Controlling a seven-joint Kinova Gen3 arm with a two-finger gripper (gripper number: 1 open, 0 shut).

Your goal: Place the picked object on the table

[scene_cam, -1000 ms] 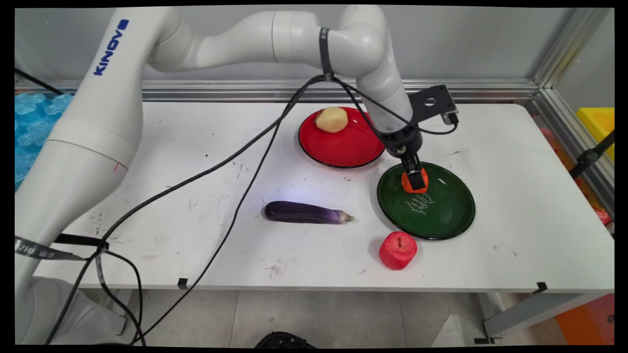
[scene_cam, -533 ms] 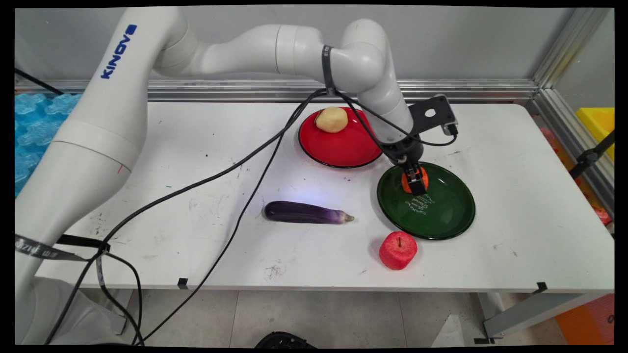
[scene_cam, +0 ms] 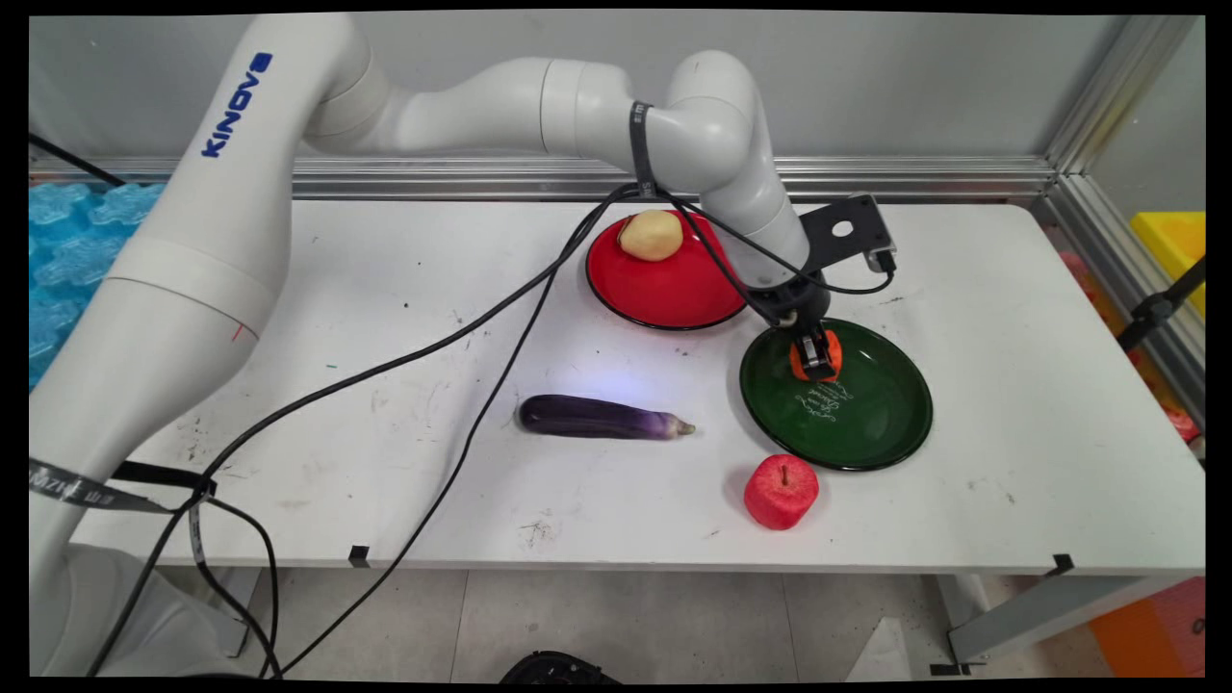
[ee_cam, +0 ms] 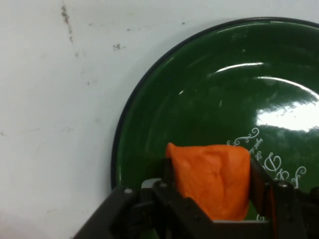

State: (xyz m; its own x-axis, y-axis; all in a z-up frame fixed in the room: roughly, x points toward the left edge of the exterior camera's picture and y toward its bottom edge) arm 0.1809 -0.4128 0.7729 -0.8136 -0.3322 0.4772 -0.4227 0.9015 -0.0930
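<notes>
Gripper (scene_cam: 816, 358) clamped on the orange chunk (ee_cam: 212, 181), which sits directly between its fingers, low over the green plate (scene_cam: 866, 423), inside the plate's rim nearest the red plate (scene_cam: 674, 289).

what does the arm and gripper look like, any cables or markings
A glossy white arm of rounded tubular links, lettered KINOVA in blue. A black strap rings it near the wrist, and black cables hang from there. A black bracket with a round hole juts beside the wrist. The gripper is black, with two fingers.
</notes>
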